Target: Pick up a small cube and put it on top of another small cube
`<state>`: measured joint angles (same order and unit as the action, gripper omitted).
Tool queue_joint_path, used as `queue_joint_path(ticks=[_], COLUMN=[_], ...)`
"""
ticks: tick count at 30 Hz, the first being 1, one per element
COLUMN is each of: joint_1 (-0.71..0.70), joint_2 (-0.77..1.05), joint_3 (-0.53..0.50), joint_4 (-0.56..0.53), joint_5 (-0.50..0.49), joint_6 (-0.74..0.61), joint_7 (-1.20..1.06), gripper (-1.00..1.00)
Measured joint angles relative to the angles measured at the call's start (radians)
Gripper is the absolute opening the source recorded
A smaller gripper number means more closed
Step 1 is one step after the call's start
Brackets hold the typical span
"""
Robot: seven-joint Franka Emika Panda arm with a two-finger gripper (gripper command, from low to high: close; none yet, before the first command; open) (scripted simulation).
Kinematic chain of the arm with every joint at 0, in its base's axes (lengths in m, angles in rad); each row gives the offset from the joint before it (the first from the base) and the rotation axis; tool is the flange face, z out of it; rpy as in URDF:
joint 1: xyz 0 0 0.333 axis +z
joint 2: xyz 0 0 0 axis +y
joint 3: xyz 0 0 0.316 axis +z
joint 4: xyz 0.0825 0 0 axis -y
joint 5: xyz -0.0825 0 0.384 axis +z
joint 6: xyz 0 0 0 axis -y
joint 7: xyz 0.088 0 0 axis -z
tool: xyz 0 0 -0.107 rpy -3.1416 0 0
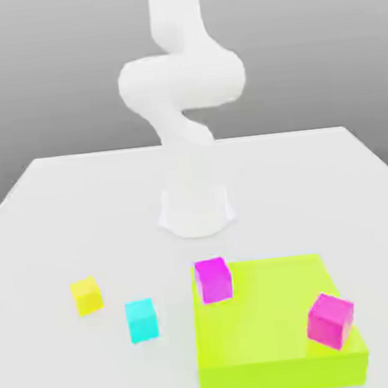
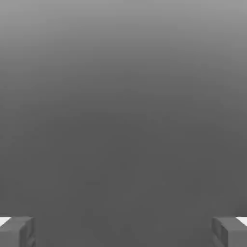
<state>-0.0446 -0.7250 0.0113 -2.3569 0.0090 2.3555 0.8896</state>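
Observation:
Four small cubes are in the exterior view. A yellow cube (image 1: 87, 294) and a cyan cube (image 1: 141, 320) sit on the table towards the exterior view's left. One magenta cube (image 1: 213, 279) rests at the far left corner of a flat lime-green block (image 1: 272, 341). A second magenta cube (image 1: 330, 319) stands near that block's right edge. In the hand view my gripper (image 2: 123, 232) is open, its grey fingertips (image 2: 18, 231) far apart with nothing between them, facing plain grey background.
The white arm's base (image 1: 195, 210) stands on the table (image 1: 314, 185) behind the cubes, and the arm rises out of the top of the exterior view. The lime block is low and wide.

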Motion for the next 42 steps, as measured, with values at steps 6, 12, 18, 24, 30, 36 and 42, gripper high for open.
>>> queue_joint_path(ticks=[6,12,18,24,30,36,42], joint_1=[-0.120,-0.229,-0.306,-0.317,-0.294,-0.297,-0.308], joint_2=[0.216,0.433,0.643,0.857,0.993,0.972,0.767], joint_3=[0.035,0.063,0.056,0.024,-0.002,0.001,0.022], joint_4=[-0.155,-0.309,-0.459,-0.495,-0.471,-0.475,-0.513], joint_5=[0.018,0.020,0.000,-0.037,-0.052,-0.053,-0.016], joint_6=[0.156,0.311,0.462,0.629,0.740,0.725,0.558], joint_7=[0.258,0.527,0.804,0.935,0.949,0.949,0.922], gripper=[0.00,0.00,0.00,0.00,-1.00,-1.00,-1.00])
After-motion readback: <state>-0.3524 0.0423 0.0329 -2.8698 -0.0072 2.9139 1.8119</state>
